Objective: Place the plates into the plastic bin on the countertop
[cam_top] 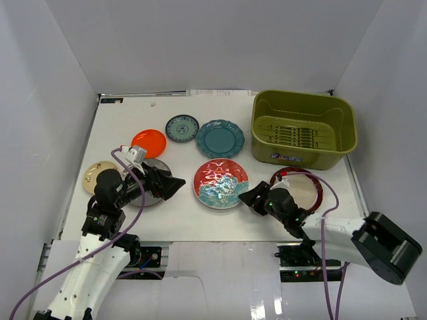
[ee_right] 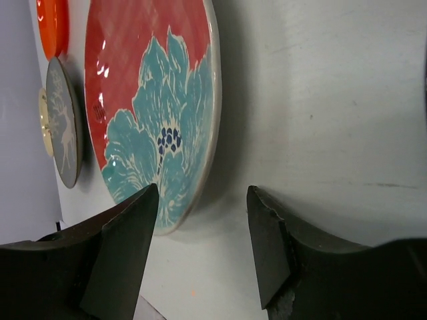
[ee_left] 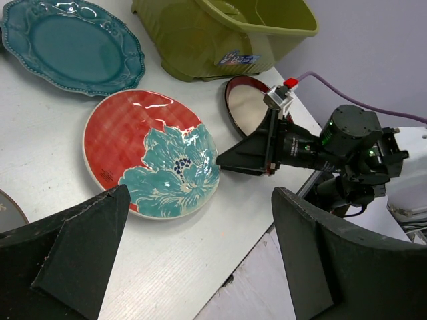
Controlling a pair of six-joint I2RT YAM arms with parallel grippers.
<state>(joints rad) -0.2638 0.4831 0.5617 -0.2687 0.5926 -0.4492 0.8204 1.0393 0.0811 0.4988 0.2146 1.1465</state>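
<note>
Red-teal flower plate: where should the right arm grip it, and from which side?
Take the red-teal plate by its rim on the near-right edge, coming in low from the side facing the right gripper. It lies flat on the countertop with a thin upturned lip, so one of the open fingers would likely slide under and the other over.

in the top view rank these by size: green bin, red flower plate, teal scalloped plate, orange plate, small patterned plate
1. green bin
2. red flower plate
3. teal scalloped plate, only slightly smaller
4. orange plate and small patterned plate: look about alike, so not ranked
</note>
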